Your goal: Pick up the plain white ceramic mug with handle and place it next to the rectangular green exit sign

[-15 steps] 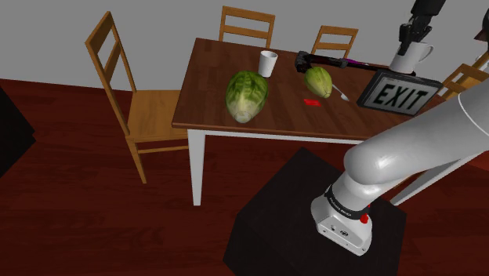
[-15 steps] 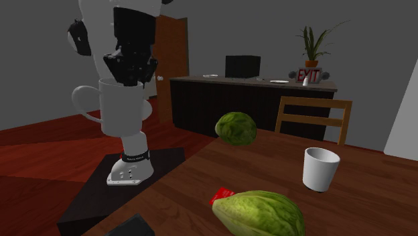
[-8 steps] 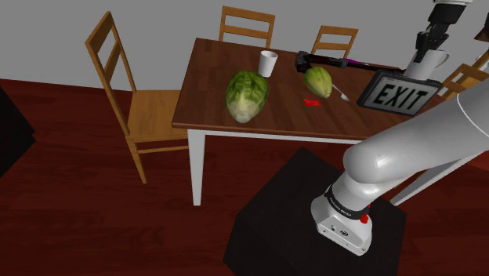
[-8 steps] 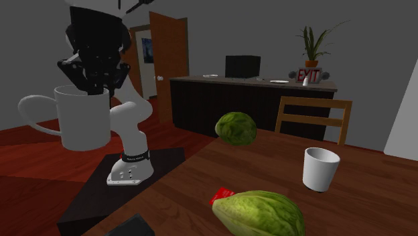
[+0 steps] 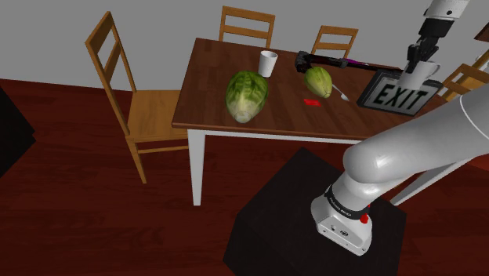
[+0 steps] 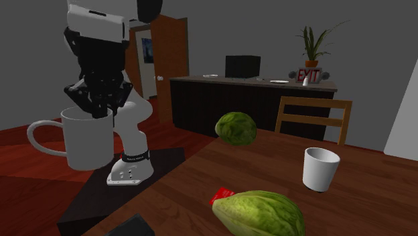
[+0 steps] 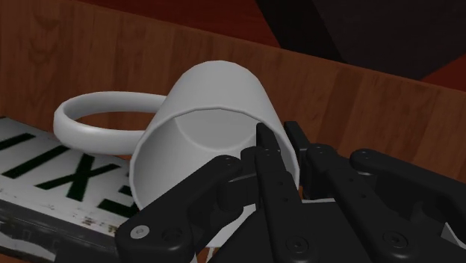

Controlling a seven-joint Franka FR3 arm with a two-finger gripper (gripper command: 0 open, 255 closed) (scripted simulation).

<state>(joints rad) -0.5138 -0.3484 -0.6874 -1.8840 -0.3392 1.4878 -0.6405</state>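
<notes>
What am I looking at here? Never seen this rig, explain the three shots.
It is a simulator render of one white robot arm on a black box stand beside a wooden dining table. The shoulder view looks down from beside the stand; the second exterior view faces the arm across the table; the wrist view looks along the black gripper. On the table lie a large leafy green head, a smaller green head, a handleless white cup and the exit sign. The gripper is shut on the rim of a white mug, holding it right beside the sign.
</notes>
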